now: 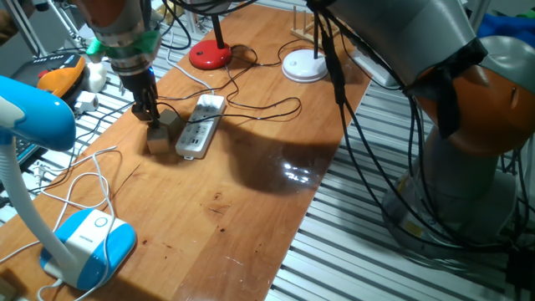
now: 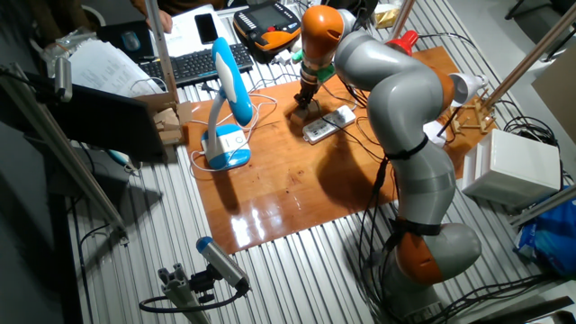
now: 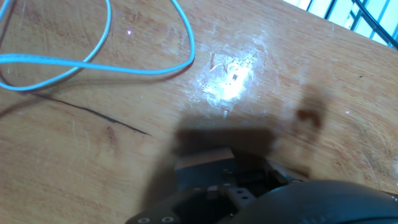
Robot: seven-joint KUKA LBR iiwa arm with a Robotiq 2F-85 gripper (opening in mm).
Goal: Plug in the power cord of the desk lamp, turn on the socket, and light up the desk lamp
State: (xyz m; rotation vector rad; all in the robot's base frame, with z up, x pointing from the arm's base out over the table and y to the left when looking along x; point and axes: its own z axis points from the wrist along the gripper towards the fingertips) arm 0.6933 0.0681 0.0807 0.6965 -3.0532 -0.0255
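Observation:
The white power strip [image 1: 199, 132] lies mid-table, beside two tan wooden blocks [image 1: 165, 130]; it also shows in the other fixed view [image 2: 324, 126]. The thin black power cord [image 1: 267, 113] runs from the red lamp base [image 1: 209, 55], loops right and comes back across the middle of the strip. I cannot make out its plug. My gripper [image 1: 153, 117] points down at the left of the strip, tips just above the blocks, fingers close together with nothing seen between them. It also shows in the other fixed view [image 2: 303, 103]. The hand view is blurred and shows wood and a dark block edge [image 3: 205, 155].
A blue-and-white desk lamp [image 1: 88, 242] stands at the front left, its white cable [image 1: 84, 180] looping over the table and into the hand view [image 3: 124, 68]. A white round lamp base [image 1: 303, 65] sits at the back. A keyboard [image 2: 193, 63] and clutter lie beyond the table's left side.

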